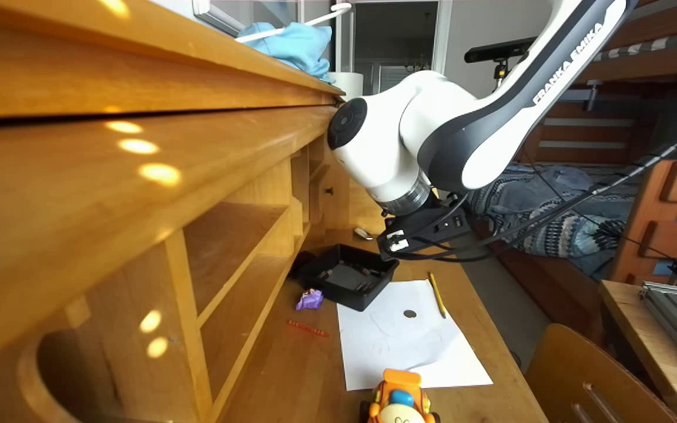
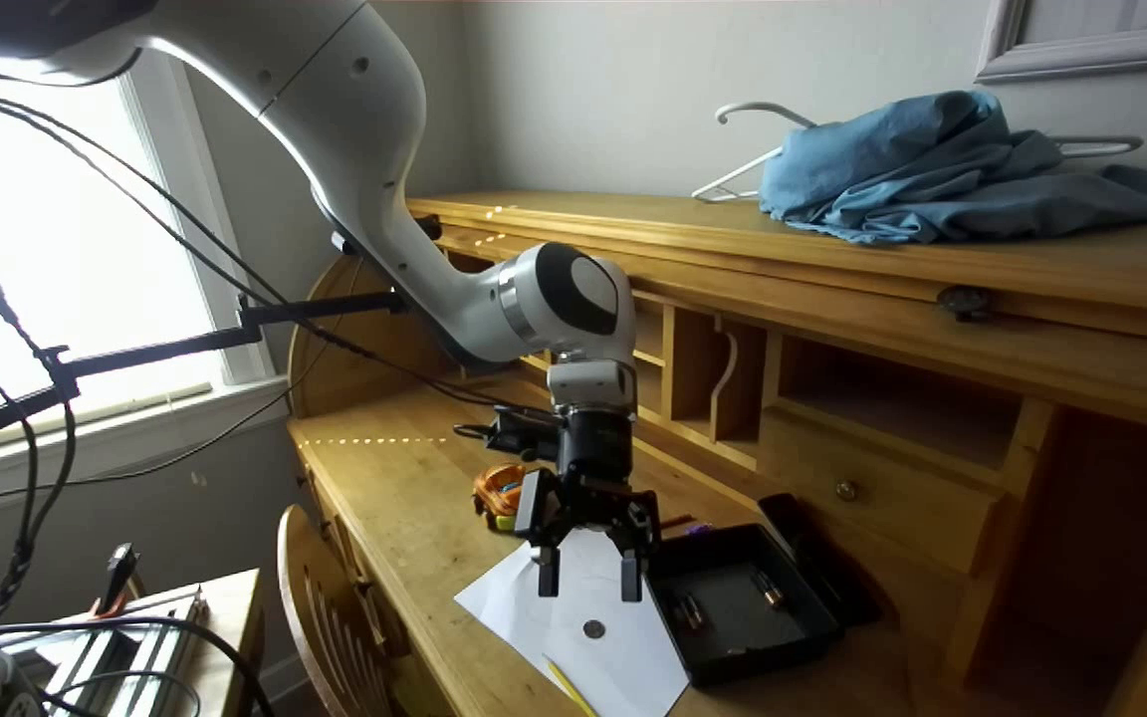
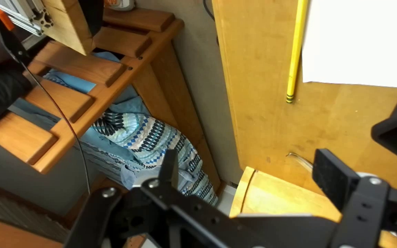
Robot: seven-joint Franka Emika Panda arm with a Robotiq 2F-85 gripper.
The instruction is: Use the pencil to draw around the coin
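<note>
While the gripper point(image 2: 589, 578) hangs raised, fingers apart, pencil point(image 1: 436, 294) and coin point(image 1: 410, 314) lie out on the desk point(image 1: 291, 370).
Seen in an exterior view: pencil, yellow, along the right edge of the white paper point(image 1: 374, 358), toward its far end; coin, dark, flat on the paper, left of the pencil; tray point(image 1: 344, 296), black, at the paper's far left corner; toy car point(image 1: 400, 395), orange, by the near edge.

The white paper sheet point(image 1: 394, 346) leaves free room all around the small, round, gray coin point(image 2: 593, 628), so there's a way down. I see the black, tall-sided tray point(image 2: 733, 597) blocking one side, and brown wooden shelves point(image 1: 233, 235) like a wall behind. A chunky orange toy car point(image 2: 501, 495) blocks one end. Past the thin yellow pencil point(image 3: 295, 51), the tan wooden desk point(image 3: 258, 86) leaves a strip to move over.
</note>
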